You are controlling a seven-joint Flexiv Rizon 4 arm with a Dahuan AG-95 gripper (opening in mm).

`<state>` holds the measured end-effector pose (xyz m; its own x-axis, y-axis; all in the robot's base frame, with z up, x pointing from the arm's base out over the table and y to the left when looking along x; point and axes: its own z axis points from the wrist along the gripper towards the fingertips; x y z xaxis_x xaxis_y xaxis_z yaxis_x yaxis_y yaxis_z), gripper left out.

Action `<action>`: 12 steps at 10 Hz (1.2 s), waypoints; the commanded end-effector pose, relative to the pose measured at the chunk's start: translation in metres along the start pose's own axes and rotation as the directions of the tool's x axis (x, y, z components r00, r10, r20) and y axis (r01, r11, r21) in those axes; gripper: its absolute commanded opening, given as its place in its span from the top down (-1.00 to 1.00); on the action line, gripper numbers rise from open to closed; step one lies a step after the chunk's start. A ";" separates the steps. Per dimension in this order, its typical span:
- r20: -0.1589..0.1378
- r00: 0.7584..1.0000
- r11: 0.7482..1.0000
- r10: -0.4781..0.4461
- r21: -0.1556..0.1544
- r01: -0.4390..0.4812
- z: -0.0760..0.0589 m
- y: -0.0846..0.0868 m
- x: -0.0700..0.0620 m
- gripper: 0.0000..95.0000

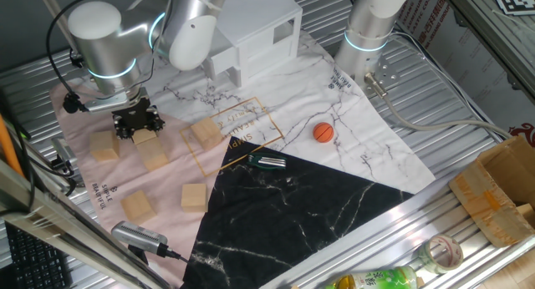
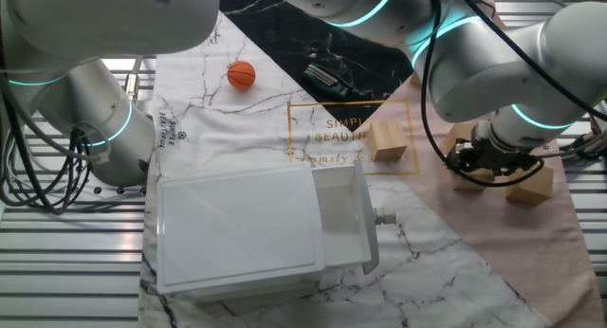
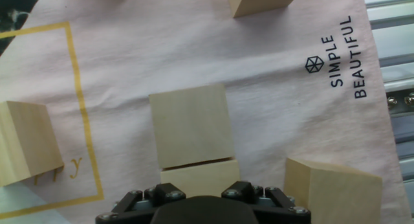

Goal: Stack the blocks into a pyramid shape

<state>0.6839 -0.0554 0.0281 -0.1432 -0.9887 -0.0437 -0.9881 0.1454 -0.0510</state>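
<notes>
Several light tan wooden blocks lie flat on the pink part of the cloth, none on top of another. My gripper (image 1: 137,124) is down at the cloth with one block (image 3: 199,177) between its jaws. That block touches a second block (image 3: 189,125) just ahead of it. Further blocks lie to the right (image 3: 333,188), to the left (image 3: 26,143) and ahead (image 3: 262,0). In the fixed view, blocks lie at the far left (image 1: 105,145), on the gold lettering (image 1: 205,132) and nearer the front (image 1: 194,196) (image 1: 137,206). The fingertips are hidden, so their grip does not show.
A white cabinet stands at the back of the cloth. An orange ball (image 1: 323,132) and a small black-and-silver tool (image 1: 267,162) lie toward the middle. A second arm's base (image 1: 368,30) stands behind. A cardboard box (image 1: 501,189) sits at the right.
</notes>
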 end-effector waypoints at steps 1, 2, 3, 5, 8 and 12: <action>0.001 1.000 1.000 0.001 -0.001 -0.001 0.000 0.000 0.000 0.60; 0.000 1.000 1.000 0.001 -0.001 -0.001 0.000 0.000 0.000 0.60; -0.001 1.000 1.000 0.000 -0.001 0.000 0.000 0.000 0.000 0.20; -0.001 1.000 1.000 -0.001 -0.001 0.001 0.000 0.000 0.000 0.20; 0.000 1.000 1.000 -0.004 -0.001 0.004 0.000 0.000 0.000 -0.20; 0.001 1.000 1.000 -0.006 -0.003 0.006 0.000 0.000 0.000 -0.20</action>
<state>0.6834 -0.0554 0.0281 -0.1382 -0.9895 -0.0432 -0.9889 0.1402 -0.0497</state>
